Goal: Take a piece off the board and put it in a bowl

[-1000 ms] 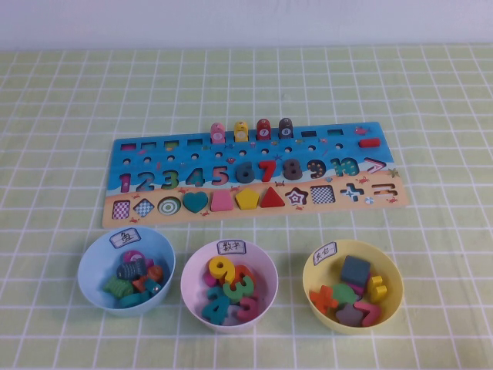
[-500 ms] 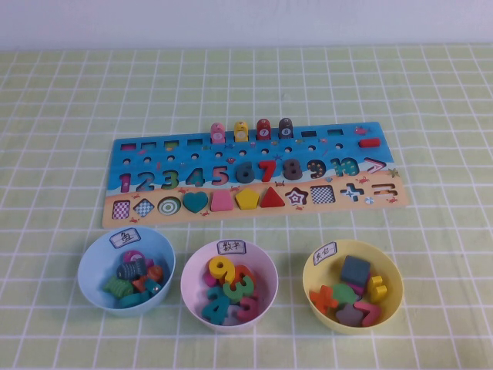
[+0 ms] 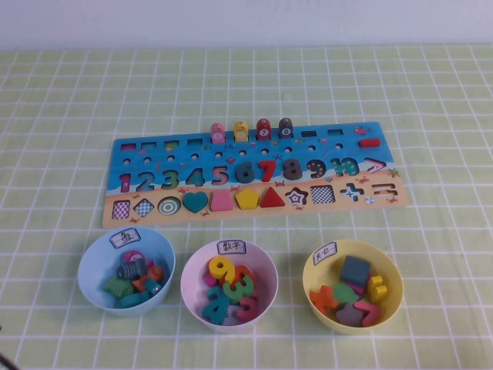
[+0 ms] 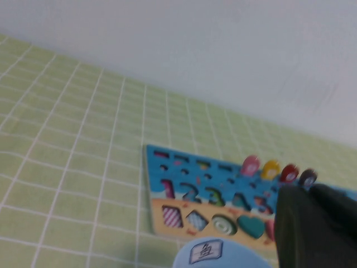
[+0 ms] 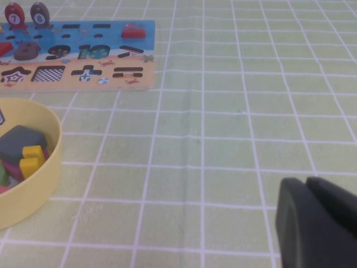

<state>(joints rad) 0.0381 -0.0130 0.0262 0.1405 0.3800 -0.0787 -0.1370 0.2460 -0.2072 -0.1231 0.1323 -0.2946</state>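
Note:
The long board (image 3: 331, 146) lies across the middle of the table. The pink, roughly square piece (image 3: 222, 200) sits in its slot on the tan strip, between a teal heart and a yellow pentagon. The pale yellow bowl (image 3: 393, 274) stands front right and holds several coloured blocks. No arm reaches into the high view. In the left wrist view my left gripper (image 4: 308, 191) is shut and empty, in front of the board (image 4: 153, 206). My right gripper (image 5: 305, 181) is shut and empty over bare cloth, right of the yellow bowl (image 5: 42, 173).
A light blue bowl (image 3: 87, 266) and a white bowl (image 3: 267, 266), both holding pieces, stand in front of the board. Several pegs (image 3: 252, 129) stand upright along the board's far edge. A green checked cloth (image 3: 431, 92) covers the table.
Board, bowls and pieces have not moved. A small dark shape now shows at the bottom-left corner of the high view.

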